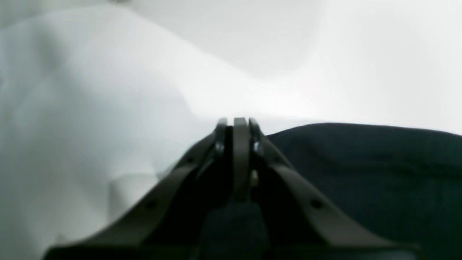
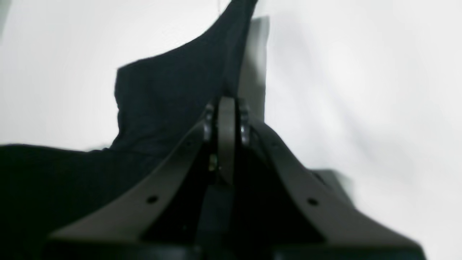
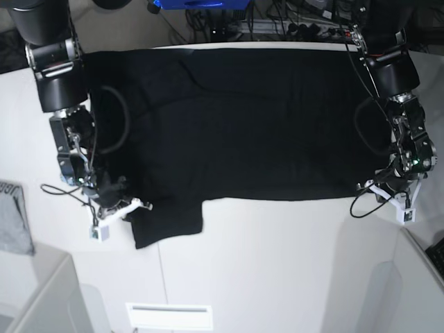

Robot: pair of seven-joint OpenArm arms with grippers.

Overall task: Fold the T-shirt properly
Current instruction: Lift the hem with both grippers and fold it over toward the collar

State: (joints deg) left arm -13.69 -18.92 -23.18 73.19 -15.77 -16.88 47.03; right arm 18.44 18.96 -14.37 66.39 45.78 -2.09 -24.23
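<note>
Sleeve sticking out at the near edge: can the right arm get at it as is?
Probably yes. The right gripper sits beside that sleeve of the T-shirt, jaws closed, with the shirt's cloth pinched between them.

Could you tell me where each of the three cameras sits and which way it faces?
Left wrist: rides behind the left end effector, looking along its closed jaws at the large black cloth T-shirt.
Right wrist: behind the right end effector, jaws closed at a sleeve.
Base: overhead, looking down on the white table, both arms and the spread shirt.
All three views share the T-shirt.
</note>
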